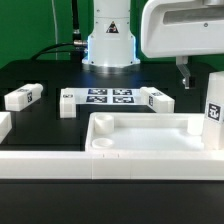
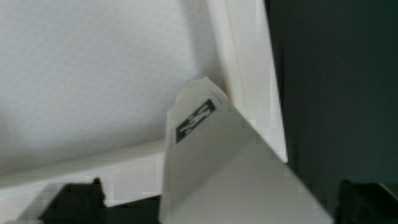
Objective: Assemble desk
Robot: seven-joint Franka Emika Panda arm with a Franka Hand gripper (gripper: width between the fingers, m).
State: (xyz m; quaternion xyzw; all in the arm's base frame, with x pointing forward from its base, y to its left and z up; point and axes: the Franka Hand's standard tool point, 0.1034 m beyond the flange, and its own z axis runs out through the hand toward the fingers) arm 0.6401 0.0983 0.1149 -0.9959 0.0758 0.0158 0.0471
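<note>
Smooth white plastic desk top, matt black table

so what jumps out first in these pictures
The big white desk top lies front and centre on the black table. The open gripper hangs above its end on the exterior view's right, where one tagged leg stands upright. Farther back, the marker board lies in front of the robot's base.

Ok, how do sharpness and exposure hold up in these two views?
Exterior view: fairly sharp, but the white desk top is close to blown out against the black table. Wrist view: soft throughout, the tag on the leg is smeared and unreadable, and the tool fingertips are only dark silhouettes.
</note>
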